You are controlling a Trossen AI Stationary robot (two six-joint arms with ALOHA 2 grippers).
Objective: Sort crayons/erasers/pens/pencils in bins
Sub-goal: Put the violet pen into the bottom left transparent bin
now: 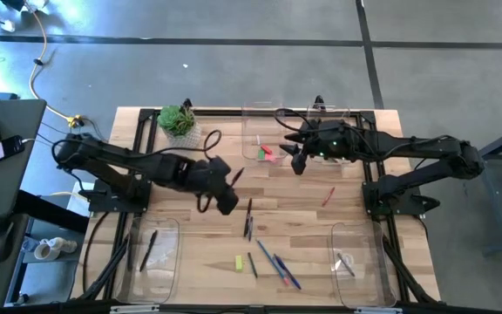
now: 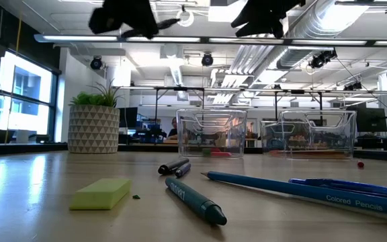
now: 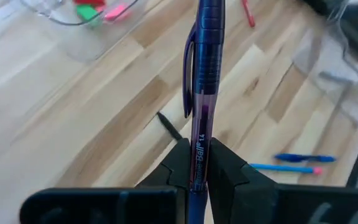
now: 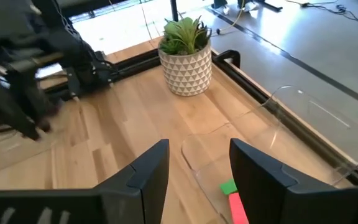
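The wooden bench [image 1: 321,231] carries four clear bins: two at the far edge, two at the near corners. The far-left bin [image 1: 264,139] holds a green and a pink eraser [image 4: 235,205]; the near-left bin [image 1: 153,253] holds a dark pen, the near-right bin [image 1: 356,262] a small pale item. A potted plant [image 1: 178,119] stands at the far-left corner. The left tool [image 3: 197,165], raised above the bench's middle, is clamped on a purple ballpoint pen [image 3: 202,93]. The right tool [image 4: 199,168] hovers over the far-left bin, its fingers partly open and empty. Loose blue pencils [image 1: 279,264], dark pens [image 1: 248,218], a red stick [image 1: 328,196] and a yellow-green eraser [image 2: 101,193] lie on the boards.
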